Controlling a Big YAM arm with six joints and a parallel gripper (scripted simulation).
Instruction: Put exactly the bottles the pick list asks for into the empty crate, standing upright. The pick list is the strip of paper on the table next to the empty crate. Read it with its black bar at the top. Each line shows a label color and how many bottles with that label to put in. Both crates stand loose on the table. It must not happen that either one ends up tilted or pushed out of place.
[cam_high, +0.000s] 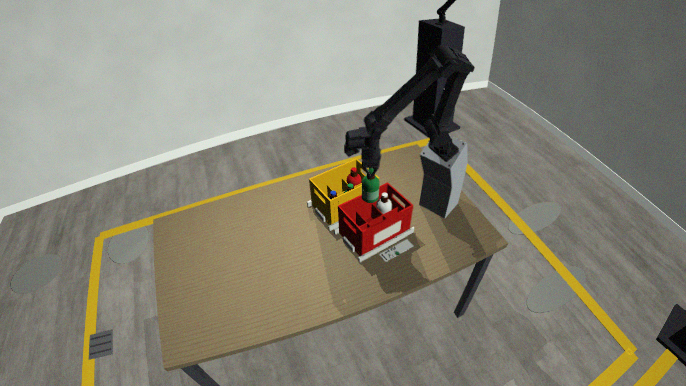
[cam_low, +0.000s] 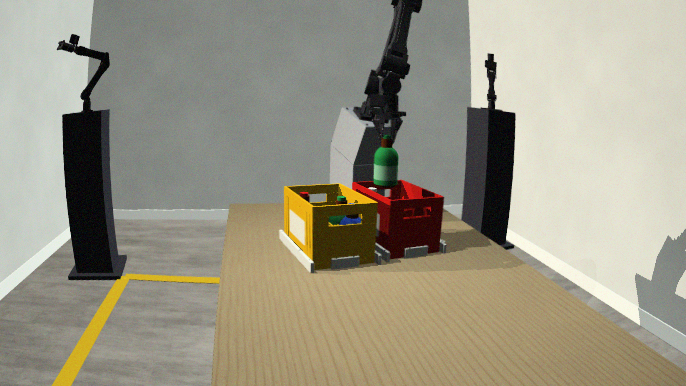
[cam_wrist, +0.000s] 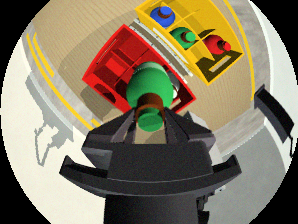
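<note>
Left, the yellow crate (cam_high: 320, 202) (cam_low: 345, 240) (cam_wrist: 231, 46) keeps blue, green and red bottles. Right, above the red crate (cam_high: 356, 240) (cam_low: 415, 225) (cam_wrist: 102, 62), the fingers (cam_high: 370, 171) (cam_low: 388, 134), part-open, grip the green bottle (cam_high: 370, 187) (cam_low: 386, 162) (cam_wrist: 149, 89) by its neck, upright. Best centre it over a free cell, clear of the white bottle (cam_high: 384, 204) (cam_wrist: 175, 85), then lower straight.

Obs.: pick list, top view.
Pick list (cam_high: 406, 246) on counter (cam_high: 240, 270): print too small to read; upper edge hidden by red crate (cam_high: 367, 241).
</note>
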